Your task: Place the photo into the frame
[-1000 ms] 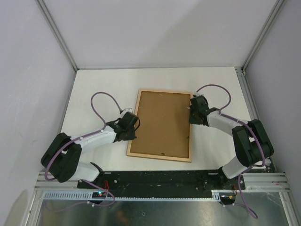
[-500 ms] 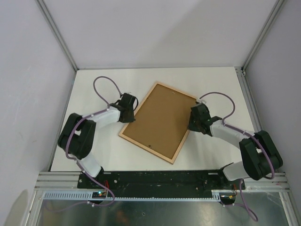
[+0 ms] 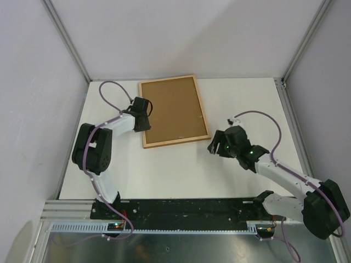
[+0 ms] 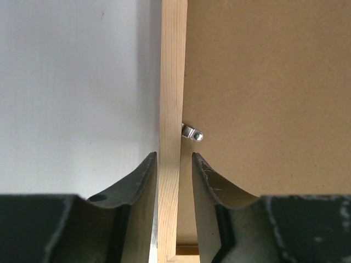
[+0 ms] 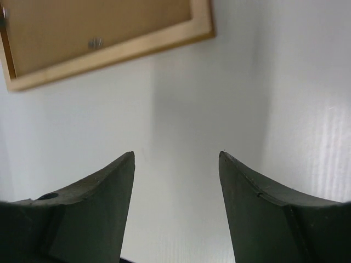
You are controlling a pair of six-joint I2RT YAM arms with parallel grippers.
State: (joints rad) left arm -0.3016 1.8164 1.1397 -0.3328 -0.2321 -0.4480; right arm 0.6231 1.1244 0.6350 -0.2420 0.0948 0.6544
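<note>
The frame (image 3: 176,141) lies back side up at the far left-centre of the table, its pale wood rails around a brown backing board (image 3: 173,109). The photo is not visible in any view. My left gripper (image 3: 143,123) straddles the frame's left rail (image 4: 171,82); in the left wrist view its left finger lies against the wood and its right finger (image 4: 205,175) stands off it with a slim gap, so the left gripper (image 4: 174,156) is open. My right gripper (image 3: 214,147) hovers open over bare table, apart from the frame's near right corner (image 5: 200,27).
A small metal tab (image 4: 192,132) sits on the backing board beside the left rail. Another fitting (image 5: 95,43) shows near the frame's lower rail. White walls and aluminium posts (image 3: 66,38) enclose the table on three sides.
The frame has swung and slid to the far left with my left gripper on its rail. My right gripper let go, opened wide and drew back. The left jaws have loosened.
</note>
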